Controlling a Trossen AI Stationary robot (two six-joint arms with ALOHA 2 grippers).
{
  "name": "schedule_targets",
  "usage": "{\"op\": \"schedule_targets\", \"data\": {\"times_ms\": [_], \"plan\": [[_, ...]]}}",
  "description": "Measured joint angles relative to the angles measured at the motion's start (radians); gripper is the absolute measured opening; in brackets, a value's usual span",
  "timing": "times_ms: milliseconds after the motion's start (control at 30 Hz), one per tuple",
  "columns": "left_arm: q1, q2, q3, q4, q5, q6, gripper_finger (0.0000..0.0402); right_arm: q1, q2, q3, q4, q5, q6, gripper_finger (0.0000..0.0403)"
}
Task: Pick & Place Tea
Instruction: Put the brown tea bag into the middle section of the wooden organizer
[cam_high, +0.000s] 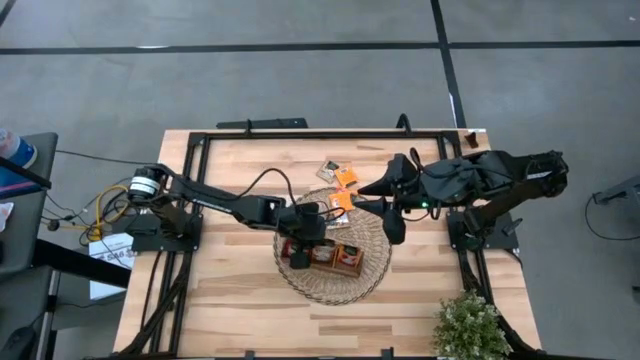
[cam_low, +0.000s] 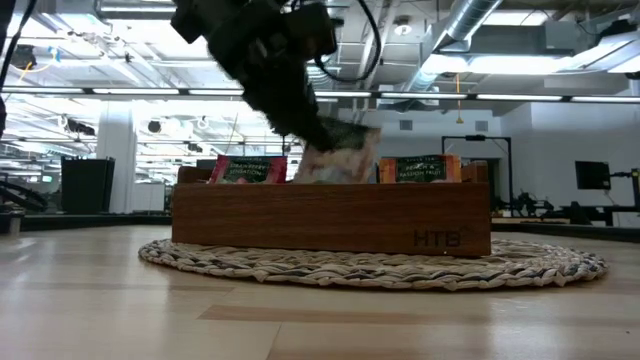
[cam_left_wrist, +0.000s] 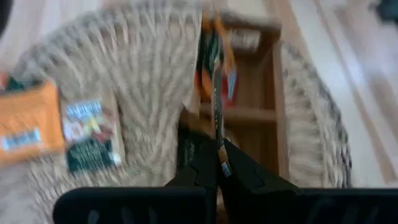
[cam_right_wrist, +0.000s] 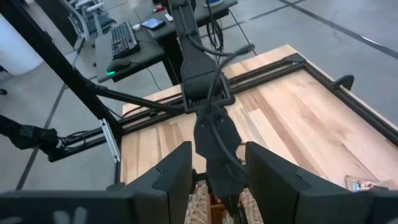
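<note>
A: Layout, biggest first? Clock directions taken from the overhead view.

B: Desk (cam_high: 230, 310) was a pale wood top with a black frame. Near its centre lay a round wicker mat (cam_high: 365, 285), and on it sat the brown wooden tray (cam_low: 330, 218), with red and orange sachets already standing in its outer compartments. A potted plant (cam_high: 468, 325) stood at the 5 o'clock corner.

A: Arms?

B: Left arm reached in from 9 o'clock. The left hand (cam_left_wrist: 219, 163) was pinched fully shut on a pale sachet (cam_low: 338, 158), held on edge just above the tray's middle compartment. The right arm came from 3 o'clock; the right hand (cam_right_wrist: 216, 177) hung over the mat's 1 o'clock edge, fingers about half apart, nothing between them that I could see.

A: The relation the next move depends on?

B: The held sachet hung directly above the tray, its flat face roughly parallel to the tray's long wall, lower edge about level with the standing sachets. My judgement: a short straight descent, then release. Left hand was plainly the nearer one.

A: Remaining tea?

B: Loose sachets (cam_high: 338, 175) lay around 12 o'clock, some on the mat and some off its edge, closer to the right hand.

A: Clearance?

B: Tight sideways between the neighbouring sachets and dividers; open above. The two hands were near each other over the mat, so crossing paths looked like the risk.
</note>
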Motion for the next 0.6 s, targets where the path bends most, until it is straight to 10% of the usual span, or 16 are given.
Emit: {"op": "schedule_targets", "data": {"times_ms": [600], "plan": [[-0.011, 0.023, 0.0, 0.0, -0.047, -0.01, 0.0, -0.011, 0.0, 0.0, -0.002, 0.0, -0.01, 0.0144]]}}
